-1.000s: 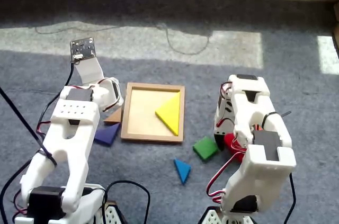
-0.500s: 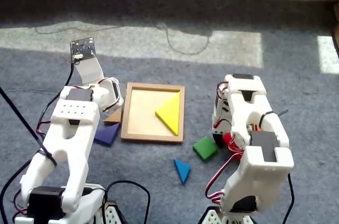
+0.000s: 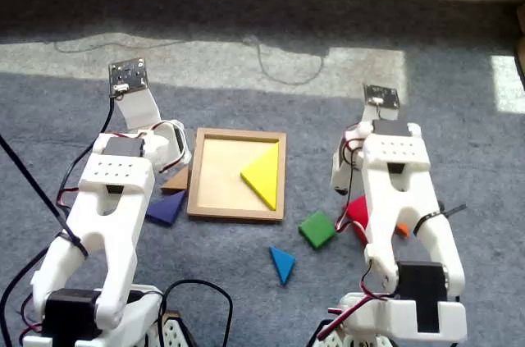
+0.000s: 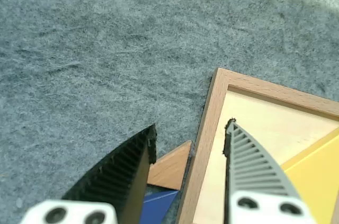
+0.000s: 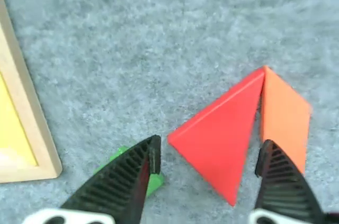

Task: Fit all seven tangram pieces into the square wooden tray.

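Note:
The square wooden tray (image 3: 197,199) lies between the arms with a yellow triangle (image 3: 263,173) in its right part. A brown triangle (image 3: 175,180) and a purple piece (image 3: 166,207) lie on the carpet against the tray's left side. My left gripper (image 4: 189,142) is open over the tray's left rim (image 4: 207,108), above the brown triangle (image 4: 169,169). A green square (image 3: 318,229) and a blue triangle (image 3: 282,263) lie to the tray's lower right. My right gripper (image 5: 207,156) is open above the red triangle (image 5: 222,135), which touches an orange parallelogram (image 5: 283,118).
Grey carpet covers the floor, with a sunlit band and a thin cable (image 3: 271,64) beyond the tray. Open carpet lies ahead of both arms. In the right wrist view the tray's corner (image 5: 32,144) and the green square (image 5: 153,181) lie beside the gripper.
The right arm has stretched forward and away from the camera, uncovering the red triangle and orange parallelogram beside it. The left arm and the pieces have kept still.

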